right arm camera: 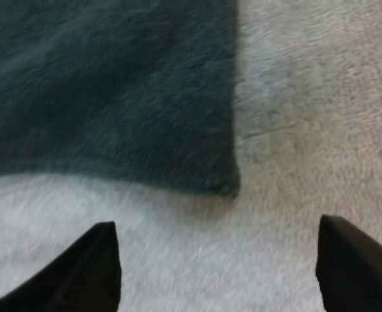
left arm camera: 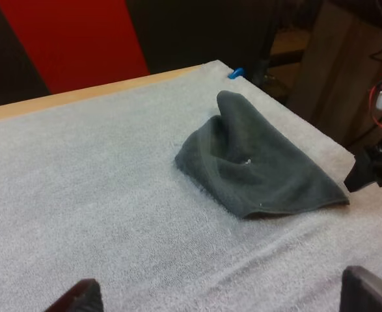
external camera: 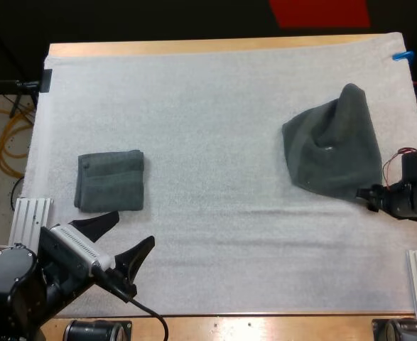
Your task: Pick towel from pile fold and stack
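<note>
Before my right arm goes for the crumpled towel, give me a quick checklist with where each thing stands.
1. Right gripper open: ok.
2. Corner of the crumpled towel just ahead of it: ok.
3. Left gripper open, well away from that towel: ok.
4. Folded towel flat on the mat, apart from the crumpled one: ok.
5. Right gripper's height above the mat: cannot tell.

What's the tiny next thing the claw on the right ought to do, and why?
Probably ease the right claw forward and close on the crumpled towel at its near corner: the claw stands open just short of that corner, gripping nothing, and the towel lies unfolded.
</note>
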Available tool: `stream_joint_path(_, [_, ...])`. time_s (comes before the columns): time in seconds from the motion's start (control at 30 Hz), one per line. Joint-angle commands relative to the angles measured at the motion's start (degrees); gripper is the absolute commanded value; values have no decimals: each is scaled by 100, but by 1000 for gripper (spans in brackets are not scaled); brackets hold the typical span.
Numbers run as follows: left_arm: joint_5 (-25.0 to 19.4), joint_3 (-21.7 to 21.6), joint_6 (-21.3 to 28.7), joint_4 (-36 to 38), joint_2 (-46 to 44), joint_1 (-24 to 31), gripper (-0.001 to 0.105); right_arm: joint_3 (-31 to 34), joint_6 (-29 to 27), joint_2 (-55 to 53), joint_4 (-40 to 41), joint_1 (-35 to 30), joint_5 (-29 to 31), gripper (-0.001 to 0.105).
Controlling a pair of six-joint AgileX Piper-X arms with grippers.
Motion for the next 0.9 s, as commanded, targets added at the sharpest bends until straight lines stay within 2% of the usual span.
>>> stream_joint_path(0.0, [73,9,24,4,5,10,70,-3,78,128,-142,-69,-139,62])
stream_joint_path(0.2, [140,9,24,4,5,10,70,-3,385,827,-507,-194,-422,62])
stream_joint_path(0.47, [278,9,24,156,5,10,70,-3,401,1226,-957,-194,-580,60])
stream_joint_path(0.57, [278,9,24,253,5,10,70,-3,401,1225,-980,-194,-516,41])
stream_joint_path(0.7, [278,9,24,294,5,10,70,-3,367,1225,-1022,-194,-403,6])
stream_joint_path(0.73, [278,9,24,294,5,10,70,-3,338,1225,-1023,-194,-404,1])
stream_joint_path(0.87, [291,9,-84,240,52,10,70,-3,157,1225,-894,-194,-107,0])
